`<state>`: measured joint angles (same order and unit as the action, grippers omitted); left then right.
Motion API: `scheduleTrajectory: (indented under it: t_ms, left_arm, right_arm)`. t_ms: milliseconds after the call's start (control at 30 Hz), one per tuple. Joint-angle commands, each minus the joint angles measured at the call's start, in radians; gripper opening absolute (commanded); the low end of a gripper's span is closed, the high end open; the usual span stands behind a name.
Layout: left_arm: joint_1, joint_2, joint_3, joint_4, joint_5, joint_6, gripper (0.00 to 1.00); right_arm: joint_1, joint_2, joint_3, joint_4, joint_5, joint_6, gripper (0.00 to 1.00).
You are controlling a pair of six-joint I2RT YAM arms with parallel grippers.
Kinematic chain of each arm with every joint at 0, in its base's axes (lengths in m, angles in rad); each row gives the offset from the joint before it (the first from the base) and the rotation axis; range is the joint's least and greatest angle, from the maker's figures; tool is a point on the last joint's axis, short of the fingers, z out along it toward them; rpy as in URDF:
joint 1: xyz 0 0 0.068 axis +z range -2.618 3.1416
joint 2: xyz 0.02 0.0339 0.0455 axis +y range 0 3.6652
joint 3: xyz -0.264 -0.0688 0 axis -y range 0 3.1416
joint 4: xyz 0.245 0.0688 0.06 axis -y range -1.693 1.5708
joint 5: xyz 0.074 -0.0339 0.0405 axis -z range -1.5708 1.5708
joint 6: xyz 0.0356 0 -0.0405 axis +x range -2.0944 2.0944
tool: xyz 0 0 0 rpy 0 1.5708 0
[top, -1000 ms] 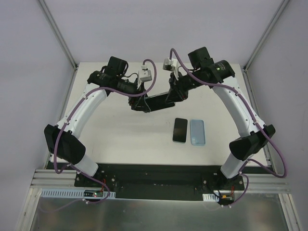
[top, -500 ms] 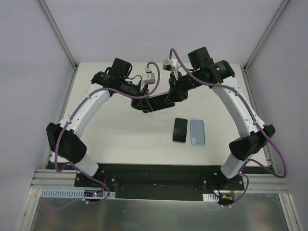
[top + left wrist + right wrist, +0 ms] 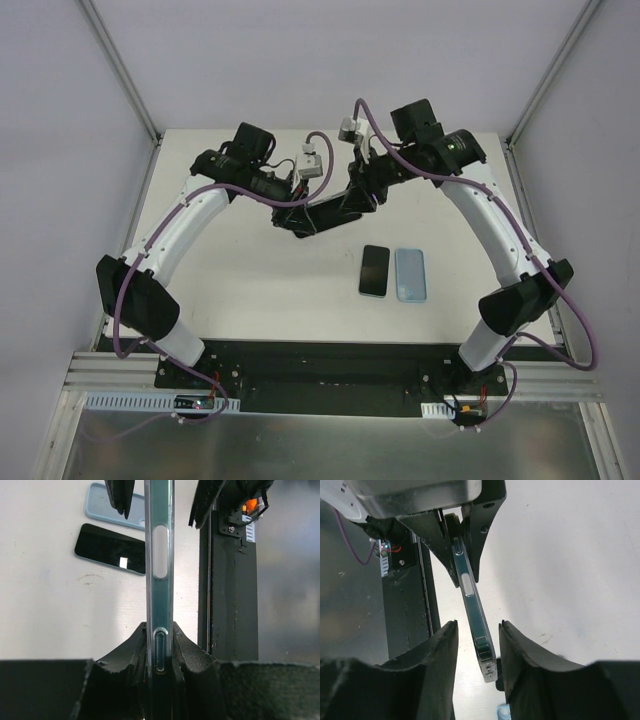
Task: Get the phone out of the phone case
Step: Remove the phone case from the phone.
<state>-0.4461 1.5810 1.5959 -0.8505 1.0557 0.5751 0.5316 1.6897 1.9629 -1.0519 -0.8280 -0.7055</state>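
Note:
A dark phone in a clear case (image 3: 159, 555) hangs edge-on above the table between the two arms (image 3: 325, 212). My left gripper (image 3: 161, 640) is shut on one end of it, both fingers pressed against the case's flat sides. My right gripper (image 3: 477, 625) is open around the other end of the cased phone (image 3: 475, 615), with a gap on each side. In the top view the left gripper (image 3: 298, 222) and the right gripper (image 3: 352, 200) face each other along the phone.
A bare black phone (image 3: 375, 270) and a light blue case (image 3: 411, 274) lie side by side on the white table, near the right arm. Both show in the left wrist view, the phone (image 3: 111, 548) and the case (image 3: 107, 507). A black base rail (image 3: 330, 362) runs along the near edge.
The left gripper has closed onto the cased phone. The right gripper, shut on it before, has opened and let go. The phone has stayed roughly in place.

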Motion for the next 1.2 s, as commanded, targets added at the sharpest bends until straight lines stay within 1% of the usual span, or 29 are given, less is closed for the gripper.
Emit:
scheduleTrajectory:
  t_ms: [0,100,300,433,533,667,733,767,800,867,900,1000,1167]
  left_arm:
    - [-0.011,-0.067,-0.001,-0.001,-0.026,-0.038,0.0]
    - [-0.013,-0.098,-0.013,-0.001,-0.023,-0.035,0.0]
    - [-0.013,-0.133,-0.039,-0.001,0.01,-0.041,0.0]
    - [-0.013,-0.131,-0.044,-0.001,0.015,-0.041,0.0]
    - [-0.011,-0.121,-0.044,-0.001,0.024,-0.046,0.0]
    - [-0.013,-0.108,-0.037,-0.001,0.036,-0.049,0.0]
    - [-0.013,-0.104,-0.034,-0.001,0.038,-0.049,0.0]
    - [-0.013,-0.101,-0.033,-0.001,0.04,-0.049,0.0]
    - [-0.013,-0.098,-0.03,-0.001,0.043,-0.05,0.0]
    - [-0.014,-0.099,-0.025,-0.001,0.043,-0.049,0.0]
    - [-0.013,-0.098,-0.022,-0.001,0.044,-0.049,0.0]
    - [-0.014,-0.095,-0.016,-0.002,0.038,-0.05,0.0]
    - [-0.046,-0.095,-0.02,-0.002,-0.035,-0.031,0.0]
  right_arm:
    - [-0.013,-0.079,-0.07,0.19,-0.043,0.148,0.5]
    - [-0.042,-0.09,-0.125,0.282,-0.112,0.266,0.57]
    - [-0.093,-0.099,-0.226,0.466,-0.229,0.429,0.59]
    - [-0.104,-0.093,-0.254,0.523,-0.284,0.48,0.58]
    - [-0.104,-0.091,-0.266,0.544,-0.306,0.494,0.58]
    - [-0.104,-0.09,-0.282,0.57,-0.321,0.52,0.56]
    - [-0.102,-0.087,-0.283,0.582,-0.335,0.535,0.52]
    - [-0.104,-0.087,-0.286,0.59,-0.339,0.541,0.47]
    - [-0.104,-0.082,-0.288,0.599,-0.345,0.552,0.42]
    - [-0.104,-0.081,-0.298,0.619,-0.356,0.572,0.27]
    - [-0.102,-0.076,-0.302,0.633,-0.362,0.584,0.18]
    - [-0.104,-0.071,-0.325,0.697,-0.387,0.649,0.01]
    - [-0.105,-0.053,-0.372,0.894,-0.407,0.877,0.0]
